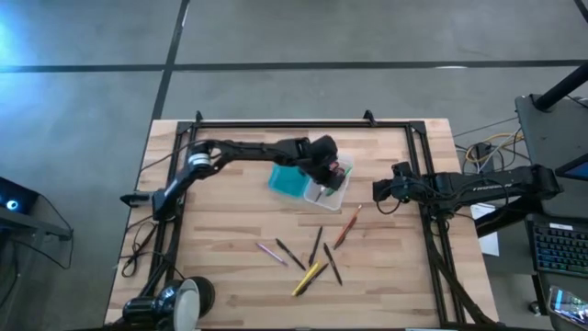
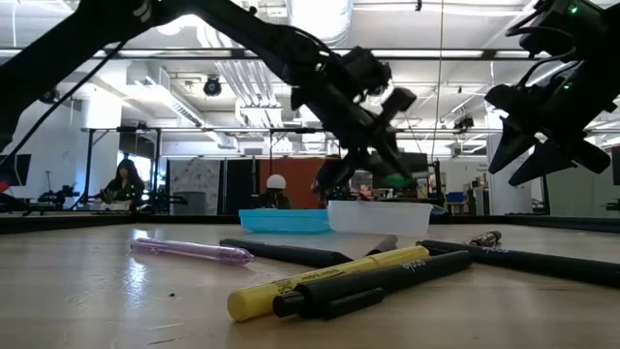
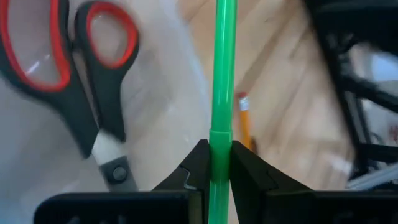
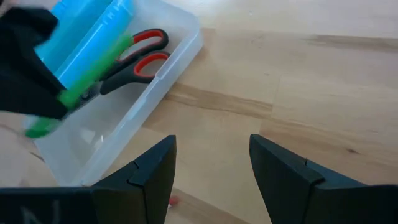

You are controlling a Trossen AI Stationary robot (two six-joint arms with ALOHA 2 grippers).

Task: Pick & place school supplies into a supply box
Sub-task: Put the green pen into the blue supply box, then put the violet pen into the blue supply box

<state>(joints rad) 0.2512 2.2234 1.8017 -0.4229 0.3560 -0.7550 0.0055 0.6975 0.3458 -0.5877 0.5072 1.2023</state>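
My left gripper (image 3: 221, 152) is shut on a green pen (image 3: 222, 68) above the supply box's clear half (image 1: 331, 190), where red-handled scissors (image 3: 81, 81) lie. The box's teal half (image 1: 287, 179) lies open beside it. In the low view the left gripper (image 2: 363, 116) hangs over the clear half (image 2: 378, 215). My right gripper (image 4: 211, 162) is open and hovers right of the box (image 4: 124, 124), touching nothing. An orange pencil (image 1: 347, 225), a pink pen (image 1: 271, 253), a yellow pen (image 1: 308, 276) and dark pens (image 1: 315, 244) lie flat on the table nearer the front. My left gripper pinches the green pen between its two fingers (image 3: 196, 165), just below a seam in the barrel (image 3: 221, 140). The fingers slant down from the table's left. The pen is lifted clear and hangs tilted over the clear half (image 4: 87, 87).
A round black-and-white fixture (image 1: 188, 299) sits at the near left corner. A black frame (image 1: 276, 122) runs along the table's far and side edges. Bare wood (image 1: 220, 230) shows left of the loose pens. A person (image 2: 124, 184) sits in the room beyond.
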